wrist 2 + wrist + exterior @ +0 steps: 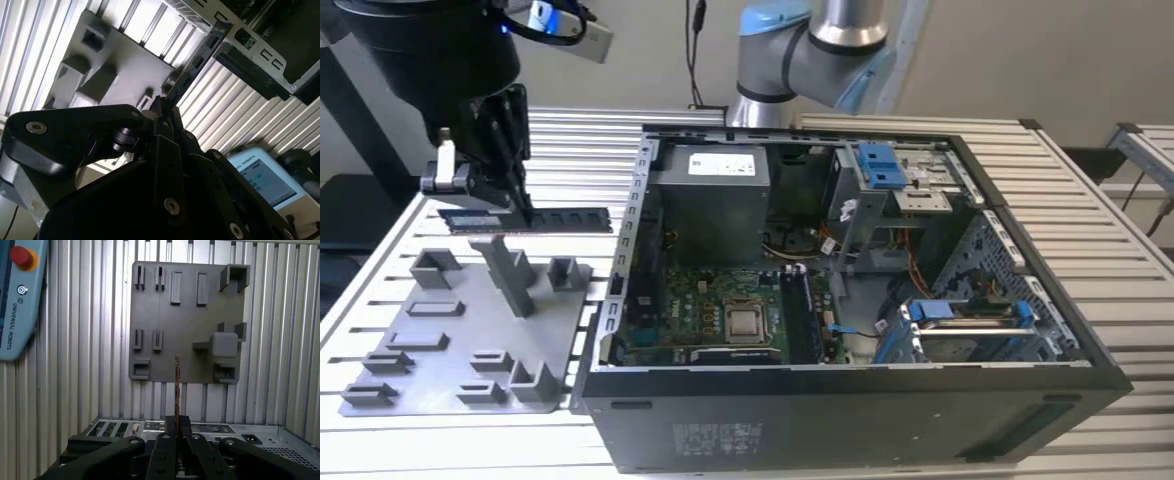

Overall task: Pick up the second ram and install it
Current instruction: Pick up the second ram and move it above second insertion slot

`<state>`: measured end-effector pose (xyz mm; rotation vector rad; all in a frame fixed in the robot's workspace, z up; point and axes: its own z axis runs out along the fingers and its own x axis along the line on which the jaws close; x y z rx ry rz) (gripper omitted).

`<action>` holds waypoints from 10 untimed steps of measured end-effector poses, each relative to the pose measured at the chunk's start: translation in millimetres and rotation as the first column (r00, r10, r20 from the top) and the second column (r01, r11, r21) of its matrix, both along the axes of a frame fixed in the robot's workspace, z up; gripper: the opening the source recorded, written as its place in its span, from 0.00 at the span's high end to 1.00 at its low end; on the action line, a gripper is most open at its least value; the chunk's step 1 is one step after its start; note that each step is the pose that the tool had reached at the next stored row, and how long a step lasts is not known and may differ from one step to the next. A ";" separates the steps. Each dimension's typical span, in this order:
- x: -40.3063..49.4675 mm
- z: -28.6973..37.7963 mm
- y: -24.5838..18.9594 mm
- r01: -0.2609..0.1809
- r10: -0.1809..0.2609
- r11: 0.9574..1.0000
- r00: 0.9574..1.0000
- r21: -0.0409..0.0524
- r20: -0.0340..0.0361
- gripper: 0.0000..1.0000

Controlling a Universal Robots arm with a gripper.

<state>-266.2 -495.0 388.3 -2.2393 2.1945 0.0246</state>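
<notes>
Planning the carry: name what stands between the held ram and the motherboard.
The case's side wall, in the exterior view, between the second ram and motherboard.

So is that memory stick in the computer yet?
Not yet. The gripper holds the memory stick level above the grey tray, outside the open case.

A slatted metal desk [587, 130] carries a flat grey plastic holder tray [460, 325] on the exterior view's left and an open computer case [854, 425] just beside it on the exterior view's right. In the first wrist view, a control pendant [20, 300] lies on the slats, apart from the tray.
</notes>
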 end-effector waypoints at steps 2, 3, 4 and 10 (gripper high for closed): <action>5.7 0.0 0.0 0.000 0.000 1.000 1.000 0.000 0.000 0.86; 8.0 0.0 0.0 0.000 0.000 1.000 1.000 0.000 0.000 0.86; 10.4 0.0 0.0 0.000 0.000 1.000 1.000 0.000 0.000 0.86; 28.5 0.0 0.0 0.000 0.000 1.000 1.000 0.000 0.000 0.86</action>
